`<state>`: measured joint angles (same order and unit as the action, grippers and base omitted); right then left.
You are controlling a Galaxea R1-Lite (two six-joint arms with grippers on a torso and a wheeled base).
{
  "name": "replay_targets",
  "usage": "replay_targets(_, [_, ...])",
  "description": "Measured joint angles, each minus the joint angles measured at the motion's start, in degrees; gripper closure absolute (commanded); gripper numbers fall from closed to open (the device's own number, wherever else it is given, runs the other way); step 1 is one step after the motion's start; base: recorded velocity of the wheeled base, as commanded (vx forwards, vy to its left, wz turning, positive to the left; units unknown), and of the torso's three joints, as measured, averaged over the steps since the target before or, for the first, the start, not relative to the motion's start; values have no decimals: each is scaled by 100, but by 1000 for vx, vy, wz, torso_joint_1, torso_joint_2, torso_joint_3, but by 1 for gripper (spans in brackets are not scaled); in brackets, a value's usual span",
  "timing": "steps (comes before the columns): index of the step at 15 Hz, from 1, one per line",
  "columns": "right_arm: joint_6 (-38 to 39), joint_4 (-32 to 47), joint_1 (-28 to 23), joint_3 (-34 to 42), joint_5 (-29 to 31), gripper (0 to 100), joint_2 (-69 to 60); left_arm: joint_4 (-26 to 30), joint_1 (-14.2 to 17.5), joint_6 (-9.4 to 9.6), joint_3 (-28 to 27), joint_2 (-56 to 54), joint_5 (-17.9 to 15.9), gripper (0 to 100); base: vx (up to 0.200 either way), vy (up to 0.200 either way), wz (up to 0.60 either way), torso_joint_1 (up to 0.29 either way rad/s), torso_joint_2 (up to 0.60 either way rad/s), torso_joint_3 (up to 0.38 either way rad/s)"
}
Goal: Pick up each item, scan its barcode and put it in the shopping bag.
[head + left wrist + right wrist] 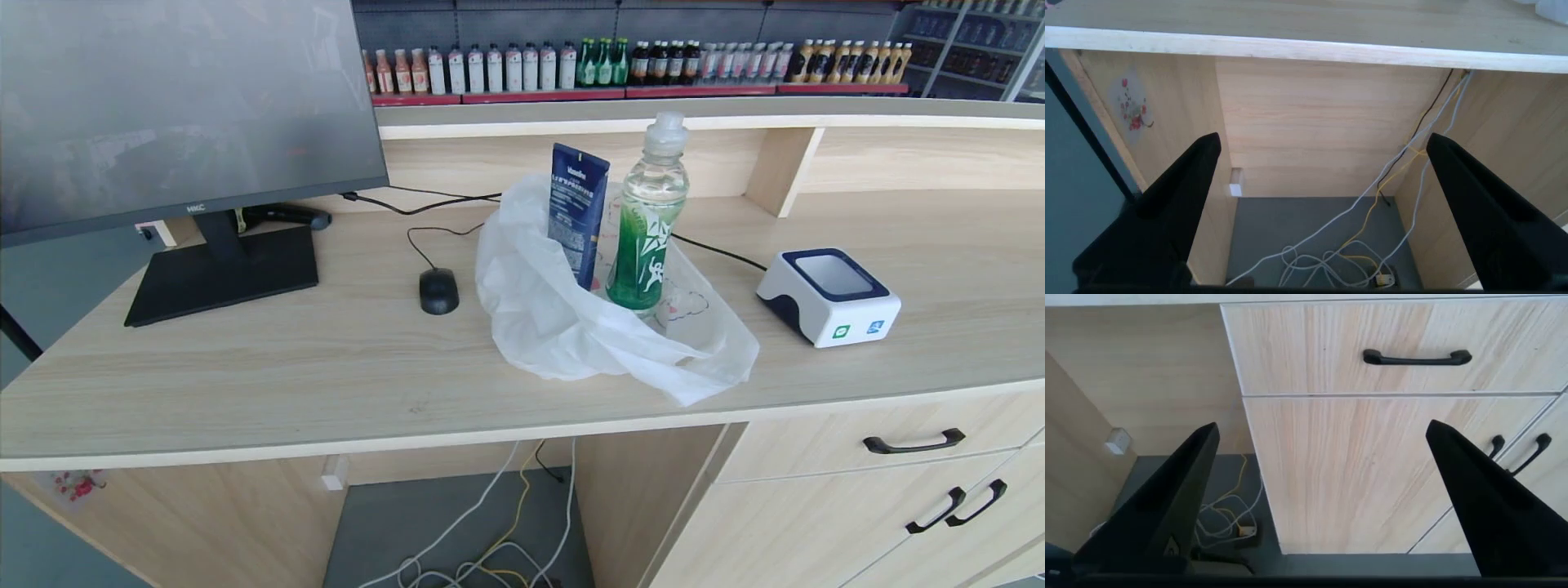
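A white plastic shopping bag [571, 327] lies open on the wooden counter [245, 367]. Inside it stand a dark blue pouch [576, 208] and a clear bottle with a green label [649, 224], both upright. A white and dark blue barcode scanner [827, 296] sits on the counter to the right of the bag. My left gripper [1323, 147] is open in front of the counter, higher than its top, facing the knee space with cables. My right gripper [1319, 437] is open too, also higher than the counter top, facing the drawer fronts, with nothing between its fingers.
A monitor [180, 106] on a black stand occupies the counter's left, with a black mouse [438, 291] between it and the bag. Cables [1372, 220] hang under the counter. Drawers with black handles [1417, 358] are at the lower right. Shelves of bottles [637, 65] line the back.
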<state>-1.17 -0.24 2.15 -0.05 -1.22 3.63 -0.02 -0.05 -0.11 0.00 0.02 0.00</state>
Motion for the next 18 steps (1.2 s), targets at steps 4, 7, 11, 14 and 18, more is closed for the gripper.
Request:
replay_targets(4, [0,2,2,2,0,0,-2,2,-6,1,0,0,0,0,0,0,0,0,0,0])
replay_targets(7, [0,2,2,5,0,0,-2,2,0,-13,0,0,0,0,0,-200,0,4,-1,4])
replay_targets(11, [6,2,6,5,2,0,0,0,5,-13,0,0,0,0,0,-200,0,5,6,6])
replay_targets(14, [6,2,2,5,2,0,2,2,0,-10,0,0,0,0,0,-200,0,4,-1,4])
replay_targets(18, [5,0,-91,2,0,0,-107,2,0,-21,0,0,0,0,0,-200,0,1,2,2])
